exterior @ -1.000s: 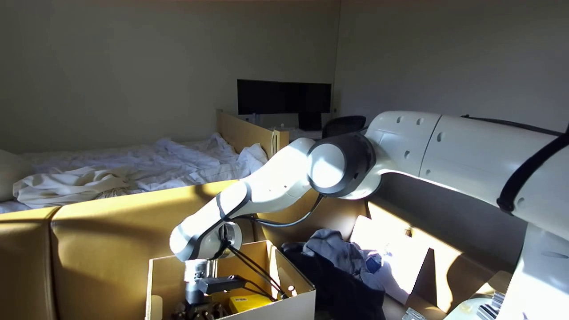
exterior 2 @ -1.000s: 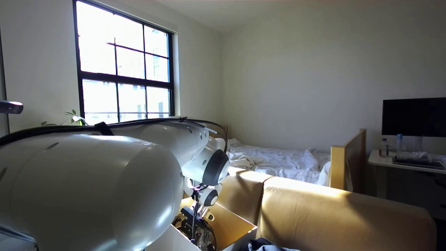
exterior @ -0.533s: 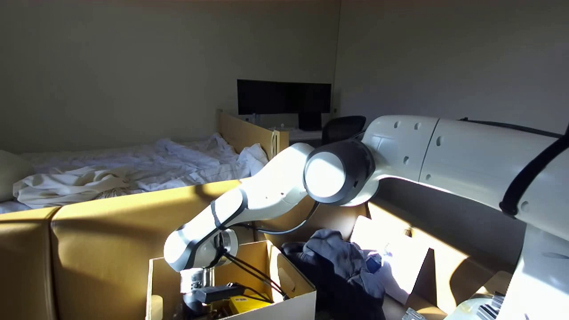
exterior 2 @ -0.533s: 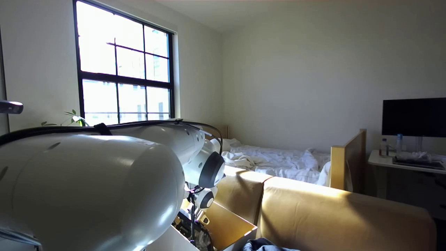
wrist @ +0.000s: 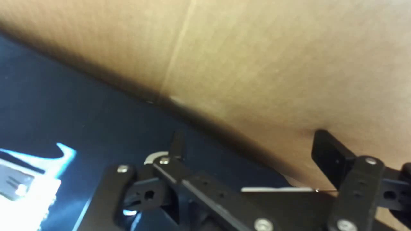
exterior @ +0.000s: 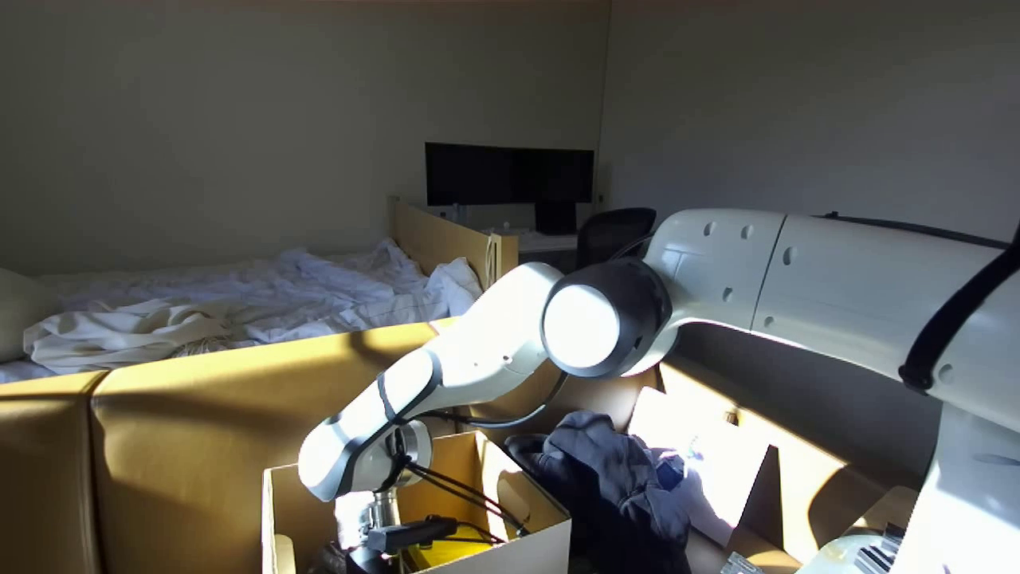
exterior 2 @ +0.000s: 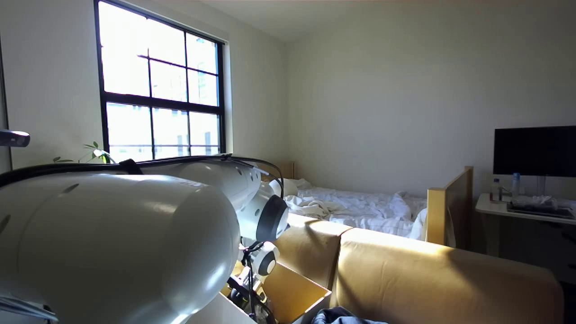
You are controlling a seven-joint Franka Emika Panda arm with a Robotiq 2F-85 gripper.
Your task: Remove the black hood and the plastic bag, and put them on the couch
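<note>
The gripper (wrist: 251,144) has moved down and rightward inside the box (exterior: 526,558) in an exterior view, jaws wide apart, holding nothing; the black hood (exterior: 610,486) lies on the couch (exterior: 207,414), lower right of centre

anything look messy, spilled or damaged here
Only untidiness stands out: the white bedsheets lie rumpled rather than spread flat, and the black hood sits in a crumpled heap beside the cardboard box instead of folded. I see no spill or damage, though much of the box's inside is hidden.
</note>
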